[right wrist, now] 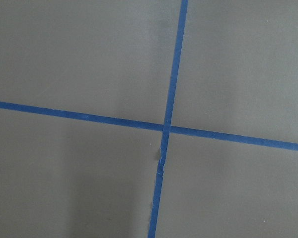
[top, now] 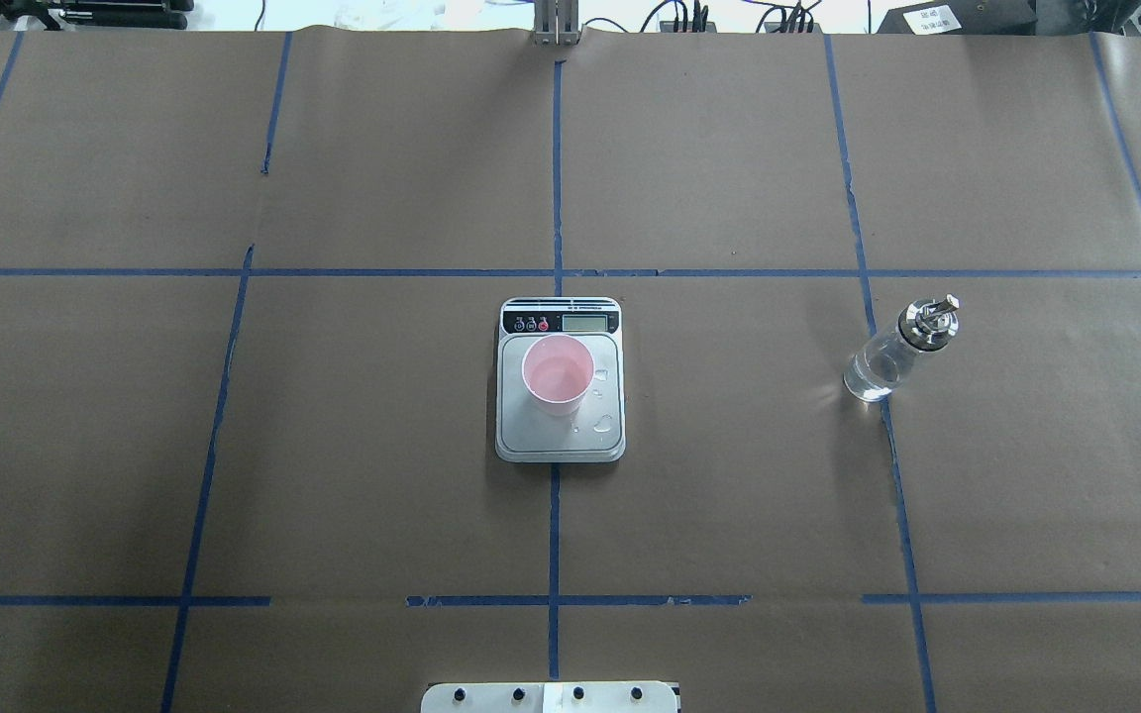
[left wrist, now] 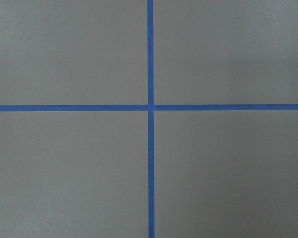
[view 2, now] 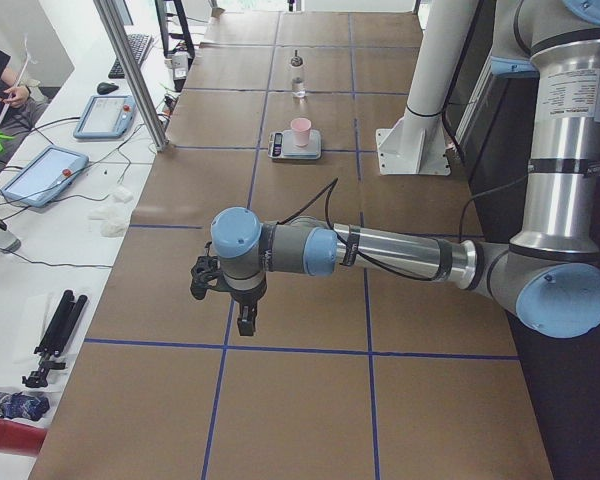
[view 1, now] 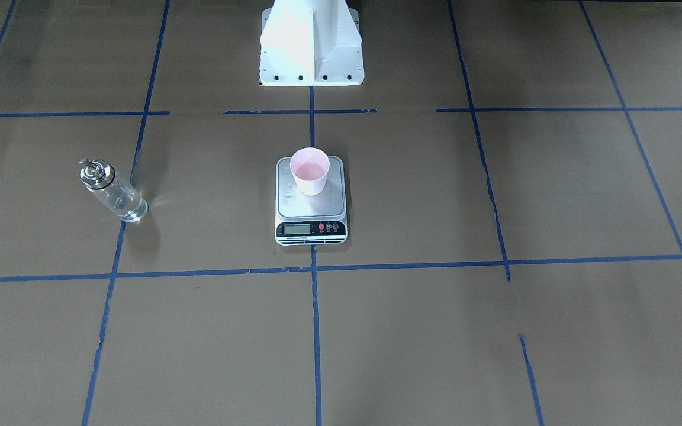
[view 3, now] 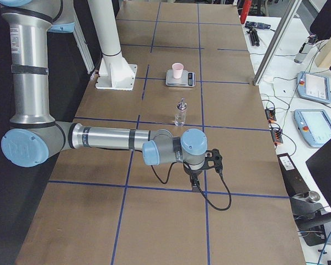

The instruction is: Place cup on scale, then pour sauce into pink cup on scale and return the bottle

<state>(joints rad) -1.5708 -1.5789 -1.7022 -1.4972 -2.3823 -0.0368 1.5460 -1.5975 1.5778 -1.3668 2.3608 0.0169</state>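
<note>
My left end effector point(view 2: 246, 322) hung over the brown paper-covered desk point(top: 333, 446), pointing down and carrying nothing. Whether its fingers were apart or together I could not tell. Its wrist camera showed only bare paper and a crossing of blue tape lines point(left wrist: 150, 107) beneath it.

My right end effector point(view 3: 195, 185) hung the same way at the other end of the desk, also empty-handed, and its state I could not tell either. Below it lay another tape crossing.

Well away from both, about midway between them, lay the flat square scale point(top: 531, 441) with its brushed-steel platform and black display strip. The small pale pink paper cup point(top: 558, 374) stood upright on that platform, on the half nearer the display, with a shallow layer of liquid inside. A few clear droplets point(top: 607, 426) sat on the steel just beside the cup, on the side towards my right end effector.

The small clear glass bottle point(top: 892, 352) with the shiny metal cap and spout stood upright on the desk at a tape line, between the scale and my right end effector and apart from both. The clear sauce point(top: 870, 378) showed through the glass in its lower part.
</note>
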